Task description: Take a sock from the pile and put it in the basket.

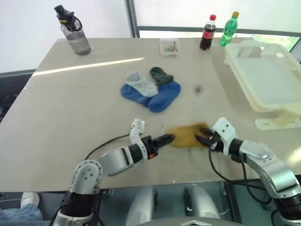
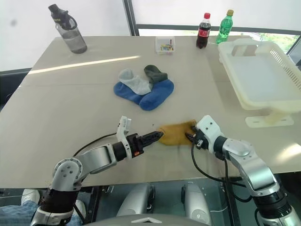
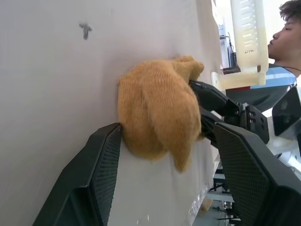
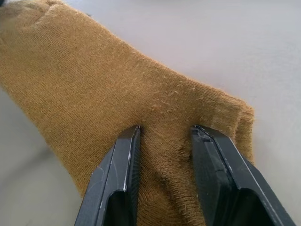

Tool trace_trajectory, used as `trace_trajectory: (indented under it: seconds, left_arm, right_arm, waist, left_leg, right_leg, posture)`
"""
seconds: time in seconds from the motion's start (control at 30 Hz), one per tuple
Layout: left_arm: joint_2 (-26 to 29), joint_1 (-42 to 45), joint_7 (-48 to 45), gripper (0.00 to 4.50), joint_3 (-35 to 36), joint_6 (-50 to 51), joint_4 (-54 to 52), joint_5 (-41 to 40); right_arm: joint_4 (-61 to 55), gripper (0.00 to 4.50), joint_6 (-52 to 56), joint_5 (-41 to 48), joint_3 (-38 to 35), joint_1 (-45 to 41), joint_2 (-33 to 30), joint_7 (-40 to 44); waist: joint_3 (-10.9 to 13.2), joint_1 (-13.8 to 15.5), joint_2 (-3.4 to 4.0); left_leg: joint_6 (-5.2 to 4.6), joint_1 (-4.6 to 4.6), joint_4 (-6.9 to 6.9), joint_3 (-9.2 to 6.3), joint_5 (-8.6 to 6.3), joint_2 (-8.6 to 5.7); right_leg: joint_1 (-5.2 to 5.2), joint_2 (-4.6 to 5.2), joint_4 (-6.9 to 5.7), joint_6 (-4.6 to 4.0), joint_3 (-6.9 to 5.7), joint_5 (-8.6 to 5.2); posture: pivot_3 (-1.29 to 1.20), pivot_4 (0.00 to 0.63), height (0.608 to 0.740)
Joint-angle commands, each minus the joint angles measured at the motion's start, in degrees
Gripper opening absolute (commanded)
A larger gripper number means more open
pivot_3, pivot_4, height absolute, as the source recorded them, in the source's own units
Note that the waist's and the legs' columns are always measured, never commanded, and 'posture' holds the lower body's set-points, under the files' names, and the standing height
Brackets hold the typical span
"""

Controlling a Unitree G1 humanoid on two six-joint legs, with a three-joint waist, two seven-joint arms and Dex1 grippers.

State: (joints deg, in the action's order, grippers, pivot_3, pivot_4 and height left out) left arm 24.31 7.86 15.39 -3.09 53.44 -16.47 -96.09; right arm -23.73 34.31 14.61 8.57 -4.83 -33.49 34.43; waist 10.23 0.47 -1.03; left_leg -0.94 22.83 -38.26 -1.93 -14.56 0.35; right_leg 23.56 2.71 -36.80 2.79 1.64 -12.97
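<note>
I'm touching the mustard sock [image 1: 188, 135] with my right gripper [image 1: 203, 138], fingers apart near its end, flat on the table [image 1: 70, 108]. My left gripper [image 1: 168, 138] is sitting at the sock's other end, fingers apart. Pile [image 1: 151, 88] lying mid-table; basket [image 1: 263, 75] sitting far right.

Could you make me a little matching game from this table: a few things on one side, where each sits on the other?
Things:
1. mustard sock
2. basket
3. water bottle
4. cola bottle

Places:
A. far left corner
B. between the two claws
C. right edge of the table
D. far edge, beside a green bottle

Pairs: 1-B, 2-C, 3-A, 4-D
</note>
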Motion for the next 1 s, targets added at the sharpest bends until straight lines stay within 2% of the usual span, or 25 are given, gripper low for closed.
trace_trajectory:
  seconds: [0.03, 0.3, 0.53, 1.0]
  left_arm:
    - [-0.98, 0.96, -0.35, 3.27, -0.66, 0.90, 2.39, 1.32]
    - [-2.97, 3.41, -9.26, 3.27, -0.93, 3.82, 9.64, 8.34]
    - [-7.54, 6.54, -19.05, 3.27, 2.33, 5.05, 13.90, 7.59]
    - [-12.23, 10.43, -29.08, 3.27, 4.14, 10.35, 14.53, 7.11]
  right_arm:
    - [-0.03, 1.74, 0.33, -0.59, 1.41, 0.96, 0.35, 0.32]
    - [0.21, 1.74, 0.42, -1.37, 1.15, 0.79, 1.95, -0.52]
    - [0.49, 1.74, 0.39, -2.11, 1.79, 0.50, 2.80, -0.35]
    - [1.71, 1.74, -0.17, -2.88, 1.76, -0.14, 3.53, -0.02]
  waist:
    - [-0.04, 0.02, -0.04]
    - [-0.37, 0.12, -0.09]
    - [-0.41, 0.05, -0.05]
    - [-0.39, -1.13, -0.08]
  left_leg:
    - [0.00, 0.00, 0.00, 0.01, 0.00, 0.00]
    - [0.00, -0.07, -0.02, 0.14, 0.01, -0.03]
    - [0.00, -0.06, -0.03, 0.12, 0.01, -0.02]
    - [0.00, -0.02, -0.02, 0.04, 0.00, -0.02]
  right_leg:
    - [0.00, 0.00, 0.00, 0.00, 0.00, 0.00]
    - [-0.06, -0.01, -0.01, 0.02, -0.03, -0.01]
    - [-0.06, -0.02, -0.02, 0.02, -0.02, -0.01]
    - [-0.04, -0.03, -0.01, 0.02, -0.03, -0.01]
  posture:
    - [0.00, 0.150, 0.740]
    - [0.00, 0.150, 0.740]
    - [0.00, 0.150, 0.740]
    - [0.00, 0.150, 0.740]
